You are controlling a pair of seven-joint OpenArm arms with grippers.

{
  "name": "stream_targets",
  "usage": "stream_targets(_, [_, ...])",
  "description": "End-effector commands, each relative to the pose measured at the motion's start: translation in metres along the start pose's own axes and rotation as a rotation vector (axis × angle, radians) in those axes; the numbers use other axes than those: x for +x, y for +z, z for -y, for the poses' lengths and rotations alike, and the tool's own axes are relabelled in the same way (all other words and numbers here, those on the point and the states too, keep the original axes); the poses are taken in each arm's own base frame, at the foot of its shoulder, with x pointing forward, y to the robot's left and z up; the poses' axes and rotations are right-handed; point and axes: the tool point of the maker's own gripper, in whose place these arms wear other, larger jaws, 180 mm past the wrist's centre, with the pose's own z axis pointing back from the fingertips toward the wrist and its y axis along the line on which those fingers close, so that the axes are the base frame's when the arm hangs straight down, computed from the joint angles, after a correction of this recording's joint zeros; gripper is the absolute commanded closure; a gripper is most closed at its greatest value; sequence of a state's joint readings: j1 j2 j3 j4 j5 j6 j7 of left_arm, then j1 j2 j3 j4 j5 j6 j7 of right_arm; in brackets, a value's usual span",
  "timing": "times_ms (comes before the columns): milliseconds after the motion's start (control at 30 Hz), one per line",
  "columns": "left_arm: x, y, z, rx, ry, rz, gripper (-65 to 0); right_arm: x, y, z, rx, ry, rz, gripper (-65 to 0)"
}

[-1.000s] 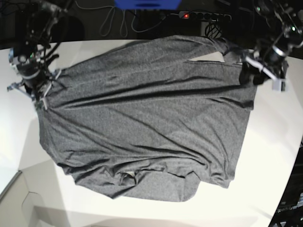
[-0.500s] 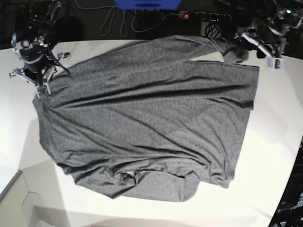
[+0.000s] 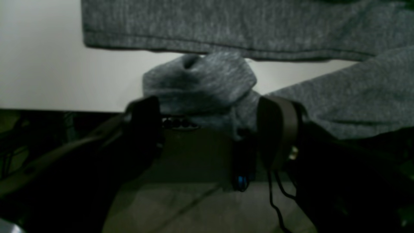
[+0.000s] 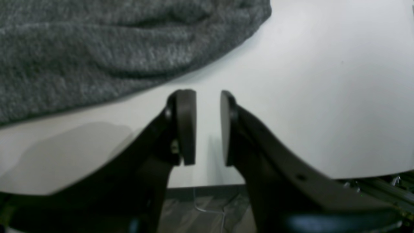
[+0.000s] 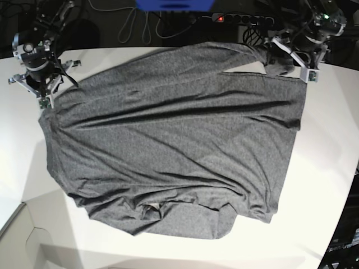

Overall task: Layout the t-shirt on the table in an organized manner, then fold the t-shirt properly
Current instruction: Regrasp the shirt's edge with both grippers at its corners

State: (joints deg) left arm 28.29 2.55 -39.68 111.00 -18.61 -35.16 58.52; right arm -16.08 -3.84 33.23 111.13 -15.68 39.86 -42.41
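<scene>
Shirt [image 5: 174,140] released at both far corners and left spread nearly flat on worktop [image 5: 331,168]; left fingers [image 3: 145,116] spread wide behind bunched sleeve end, right fingers [image 4: 186,126] slightly parted over bare surface, both withdrawn from cloth; layout judged nearly complete, folding pending.

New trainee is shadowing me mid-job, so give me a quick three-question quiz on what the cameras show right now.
1. True or false: the right gripper is clamped on the t-shirt.
2. The bunched sleeve end lies nearest which gripper? A) left gripper B) right gripper
3. Fill in: the t-shirt lies spread on the white ____.

Key:
1. False; its jaws stand slightly apart over bare table, with no cloth between them.
2. A
3. table
</scene>
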Motion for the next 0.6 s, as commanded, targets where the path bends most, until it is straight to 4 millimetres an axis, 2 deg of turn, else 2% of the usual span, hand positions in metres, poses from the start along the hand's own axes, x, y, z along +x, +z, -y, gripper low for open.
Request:
stream_targets(0, [0.01,0.0,0.004,-0.015,-0.013,0.032,-44.9,0.009,0.004,0.005,-0.014,0.007,0.036,-14.3])
stream_targets(100, [-0.001,-0.01,0.004,-0.033,0.016,0.0,-44.7,0.009,0.004,0.005,-0.014,0.007,0.036,-14.3])
stream_targets(167, [-0.004,-0.016,0.004,-0.041,0.032,-0.01,-42.3,0.009,0.004,0.005,-0.014,0.007,0.036,-14.3])
stream_targets(333, [-0.006,-0.018,-0.003,-0.042,0.03,-0.021,-23.4,0.009,0.004,0.006,-0.016,0.01,0.036,-14.3])
stream_targets(400, [0.002,-0.019,-0.005,-0.038,0.025,-0.003,-16.8,0.009,0.004,0.006,-0.016,0.01,0.036,-14.3])
stream_targets(567, [0.008,-0.017,-0.005,-0.034,0.015,0.013,-5.1,0.009,0.004,0.006,-0.016,0.01,0.035,-14.3])
